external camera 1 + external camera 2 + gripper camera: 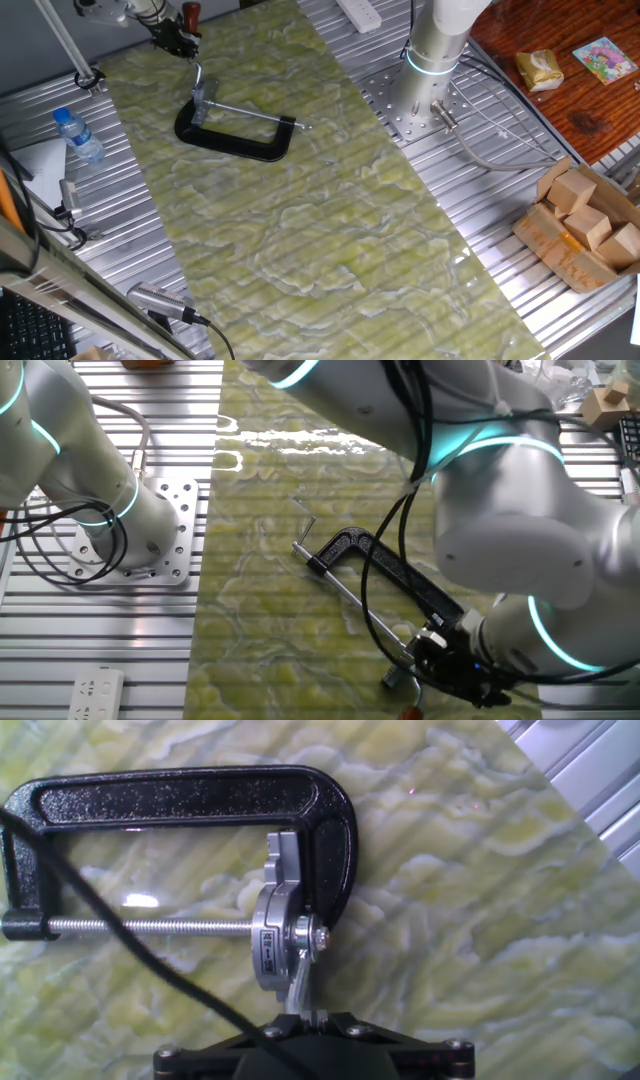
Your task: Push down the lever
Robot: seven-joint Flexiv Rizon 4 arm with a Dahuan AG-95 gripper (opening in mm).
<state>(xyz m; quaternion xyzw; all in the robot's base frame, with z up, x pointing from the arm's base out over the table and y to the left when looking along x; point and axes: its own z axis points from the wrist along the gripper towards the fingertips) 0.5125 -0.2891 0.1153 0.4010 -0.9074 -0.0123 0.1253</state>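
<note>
Hand view: at the bottom centre, my gripper (310, 1045) sits partway along the lever (298, 985), though I cannot tell if my fingers are open or closed. Just beyond, the lever rises to the silver block (275, 935) on the black C-clamp (190, 795), which fills the upper left on the green marbled mat (480, 920). I judge contact is about made; next comes a steady downward press.

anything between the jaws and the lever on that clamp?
Nothing visible. In the hand view the lever runs straight from the silver block down to the gripper, its end beyond the jaws. A black cable crosses the screw rod to one side, not the lever.
</note>
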